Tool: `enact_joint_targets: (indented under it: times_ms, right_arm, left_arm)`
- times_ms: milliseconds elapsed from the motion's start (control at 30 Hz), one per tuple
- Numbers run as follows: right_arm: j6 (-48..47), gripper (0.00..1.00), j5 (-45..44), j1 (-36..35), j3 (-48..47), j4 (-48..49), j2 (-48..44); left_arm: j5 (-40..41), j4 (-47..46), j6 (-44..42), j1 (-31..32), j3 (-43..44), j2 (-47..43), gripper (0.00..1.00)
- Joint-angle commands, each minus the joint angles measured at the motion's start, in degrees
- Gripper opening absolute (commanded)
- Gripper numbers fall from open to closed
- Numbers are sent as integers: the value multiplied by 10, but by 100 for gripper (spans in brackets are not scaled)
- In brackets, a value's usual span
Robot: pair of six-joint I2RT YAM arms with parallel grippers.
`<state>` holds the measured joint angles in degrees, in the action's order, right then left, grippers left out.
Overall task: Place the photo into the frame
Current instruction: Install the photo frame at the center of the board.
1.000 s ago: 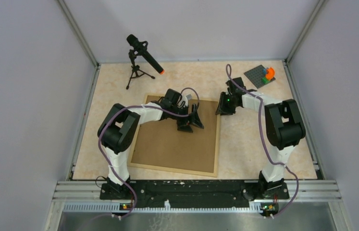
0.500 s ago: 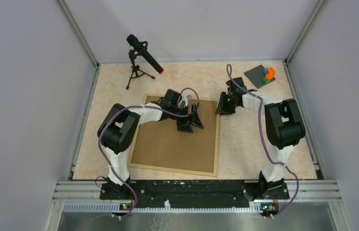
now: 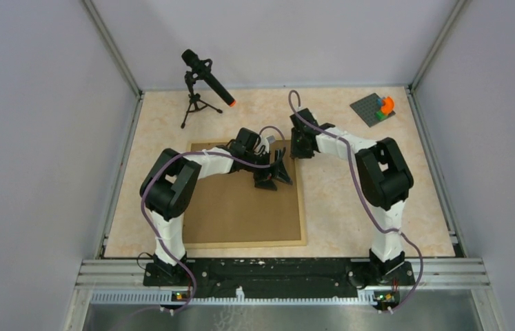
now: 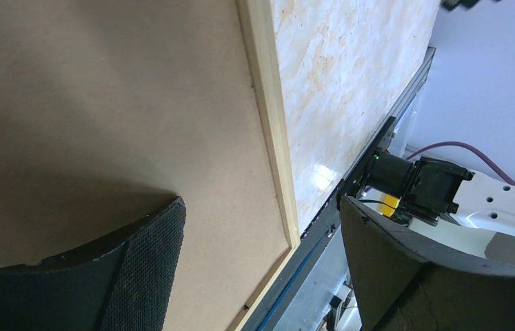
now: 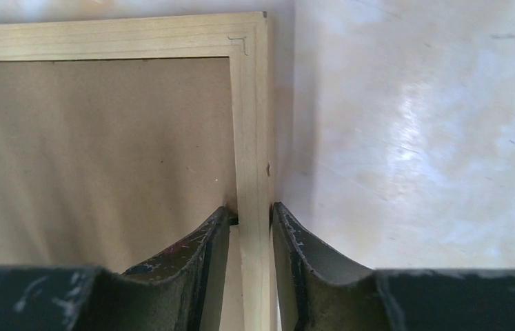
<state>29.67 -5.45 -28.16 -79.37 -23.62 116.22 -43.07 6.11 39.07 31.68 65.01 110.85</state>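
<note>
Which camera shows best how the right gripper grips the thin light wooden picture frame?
Right wrist view: the right gripper clamps the thin light wooden picture frame by its strip near a corner. Top view hides the grip under the arm; left wrist view shows frame edge only.

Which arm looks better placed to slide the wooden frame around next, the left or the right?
Right. The right arm's fingers pinch the frame by its wooden edge near a far corner. The left arm's fingers hang open above the brown board, gripping nothing.
</note>
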Motion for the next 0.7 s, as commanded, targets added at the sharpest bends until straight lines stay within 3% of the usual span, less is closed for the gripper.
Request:
enact_joint_targets:
  times_ms: [0, 100, 233, 433, 667]
  right_arm:
    - [-4, 33, -66, -43, 42, -130, 116]
    - [-33, 43, -11, -33, 36, -117, 92]
    - [-70, 48, 174, 18, 55, -60, 16]
    - [-119, 47, 153, 36, 37, -105, -78]
    - [-111, 41, 176, 20, 132, -62, -108]
  left_arm:
    - [17, 10, -13, 1, -11, -9, 87]
    - [23, 16, -19, 1, -6, -14, 87]
    - [25, 32, -32, -6, 3, -39, 88]
    - [26, 61, -63, -56, -29, -128, 91]
    - [50, 127, -126, -115, -59, -219, 94]
